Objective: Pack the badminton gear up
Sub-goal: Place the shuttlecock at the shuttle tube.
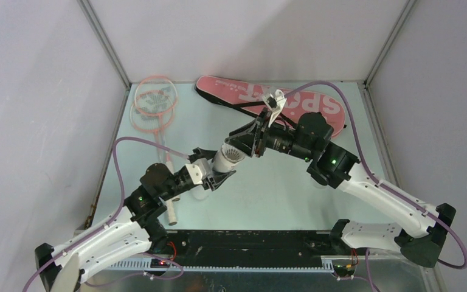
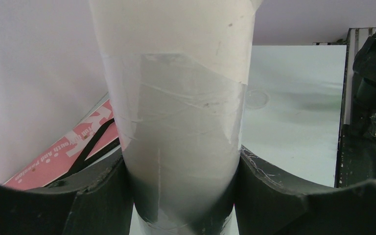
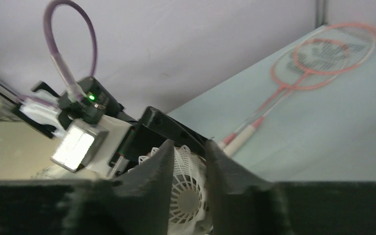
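White tube (image 2: 176, 98) sits clamped in your left gripper (image 2: 181, 164) — at its mouth a shuttlecock (image 3: 188, 196) shows beyond the fingers of your right gripper (image 3: 188, 147), which stand narrowly apart. Rackets (image 3: 318, 58) lie well past those fingertips — the bag (image 2: 63, 154) past your left ones.

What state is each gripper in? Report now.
Left gripper: closed on the tube.
Right gripper: jaws narrowly apart at a shuttlecock; whether it grips cannot be told.

Left tool (image 1: 219, 175) clamped, right tool (image 3: 190, 152) slightly parted
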`<state>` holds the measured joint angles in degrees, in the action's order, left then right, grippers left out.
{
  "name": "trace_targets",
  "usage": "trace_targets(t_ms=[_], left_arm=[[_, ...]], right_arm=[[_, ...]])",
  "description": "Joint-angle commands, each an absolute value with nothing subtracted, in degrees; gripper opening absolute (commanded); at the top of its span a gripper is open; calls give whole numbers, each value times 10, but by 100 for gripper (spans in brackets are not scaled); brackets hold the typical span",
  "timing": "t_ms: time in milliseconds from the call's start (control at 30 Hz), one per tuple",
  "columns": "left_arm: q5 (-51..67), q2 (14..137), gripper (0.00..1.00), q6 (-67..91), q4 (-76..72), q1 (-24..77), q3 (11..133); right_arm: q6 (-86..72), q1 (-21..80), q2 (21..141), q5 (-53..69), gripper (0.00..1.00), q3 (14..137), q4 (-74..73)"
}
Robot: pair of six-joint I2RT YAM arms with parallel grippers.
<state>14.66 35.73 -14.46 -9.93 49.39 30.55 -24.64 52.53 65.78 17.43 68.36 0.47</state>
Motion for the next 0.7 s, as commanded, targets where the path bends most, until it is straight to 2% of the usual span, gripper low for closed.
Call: trace_targets(t_ms=[0, 33, 100, 267, 367, 667], left_arm=[[158, 357, 31, -136, -149, 496, 325], [161, 358, 31, -137, -148, 496, 325], [162, 359, 31, -139, -146, 496, 326], [173, 372, 31, -146, -131, 496, 334], [179, 378, 31, -163, -111, 497, 344], [190, 379, 32, -207, -78, 496, 356]], right_arm=[[-214, 529, 625, 148, 42, 686, 3], [-209, 529, 621, 141, 50, 686, 3], [-199, 529, 607, 118, 59, 687, -15], [-172, 527, 573, 89, 76, 687, -45], [-163, 520, 553, 84, 97, 687, -93], [-139, 502, 559, 92, 99, 727, -284]])
